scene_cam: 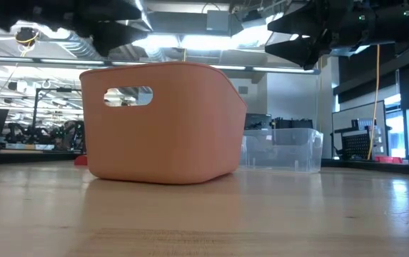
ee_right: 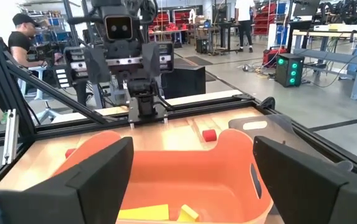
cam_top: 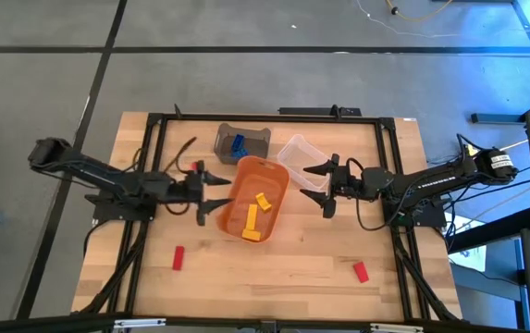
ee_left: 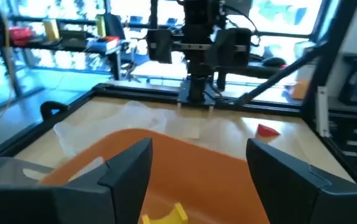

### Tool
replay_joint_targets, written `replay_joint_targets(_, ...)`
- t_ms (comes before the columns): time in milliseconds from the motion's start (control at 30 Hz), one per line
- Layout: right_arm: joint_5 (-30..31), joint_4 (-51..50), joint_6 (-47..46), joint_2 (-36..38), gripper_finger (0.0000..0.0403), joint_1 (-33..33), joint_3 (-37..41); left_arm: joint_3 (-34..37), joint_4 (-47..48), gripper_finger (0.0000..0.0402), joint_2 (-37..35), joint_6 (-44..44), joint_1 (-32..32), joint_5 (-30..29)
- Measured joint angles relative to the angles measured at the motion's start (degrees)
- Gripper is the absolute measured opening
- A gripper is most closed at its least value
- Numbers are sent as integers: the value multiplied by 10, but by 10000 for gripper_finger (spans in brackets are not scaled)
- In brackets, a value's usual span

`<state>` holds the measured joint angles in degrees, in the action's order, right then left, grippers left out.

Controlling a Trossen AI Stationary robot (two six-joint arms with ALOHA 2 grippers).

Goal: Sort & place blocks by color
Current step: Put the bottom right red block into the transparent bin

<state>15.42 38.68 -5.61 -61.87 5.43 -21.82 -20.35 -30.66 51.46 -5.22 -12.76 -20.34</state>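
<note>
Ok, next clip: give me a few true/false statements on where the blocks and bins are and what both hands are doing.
1. Yellow blocks lie in the orange tub. True.
2. The three red blocks are in the clear bin. False: all three lie on the table.
3. The grey bin holds blue blocks. True.
4. The left hand grips a block. False: it is open and empty beside the tub.
5. The right hand is open. True.

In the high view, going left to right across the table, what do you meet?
Two red blocks → left hand → orange tub → right hand → third red block.
</note>
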Motion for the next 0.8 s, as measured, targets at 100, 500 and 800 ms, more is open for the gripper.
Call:
replay_joint_targets(100, 0, 0, 0, 0, 332, 0, 0, 40, -25, 251, -35, 22, 1, 25)
replay_joint_targets(500, 0, 0, -1, 0, 332, 0, 0, 82, -93, 251, -59, 45, 2, 25)
replay_joint_targets(800, 0, 0, -1, 0, 332, 0, 0, 82, -93, 251, -58, 44, 2, 24)
